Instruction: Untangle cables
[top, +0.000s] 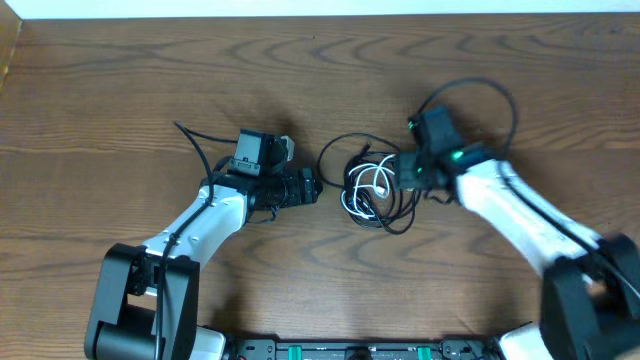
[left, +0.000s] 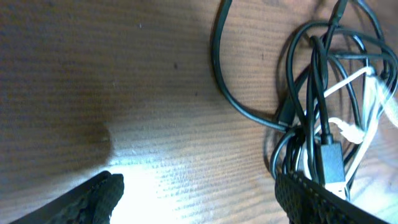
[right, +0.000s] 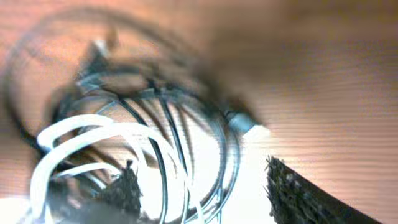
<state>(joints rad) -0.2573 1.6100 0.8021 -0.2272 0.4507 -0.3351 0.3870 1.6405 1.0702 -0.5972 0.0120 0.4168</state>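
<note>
The cables lie in one tangled heap at the table's middle: thin black cords looped around a white cord. My left gripper sits just left of the heap, open, with bare wood between its fingers. In the left wrist view the cables and the white cord lie beside the right finger. My right gripper is over the heap's right side. In the right wrist view this gripper stands open, and black strands and the white cord run between its fingers, which do not pinch them.
The brown wooden table stretches all around the heap. One black loop reaches out to the heap's upper left. The arms' own thicker black wires arc above the right wrist and the left arm.
</note>
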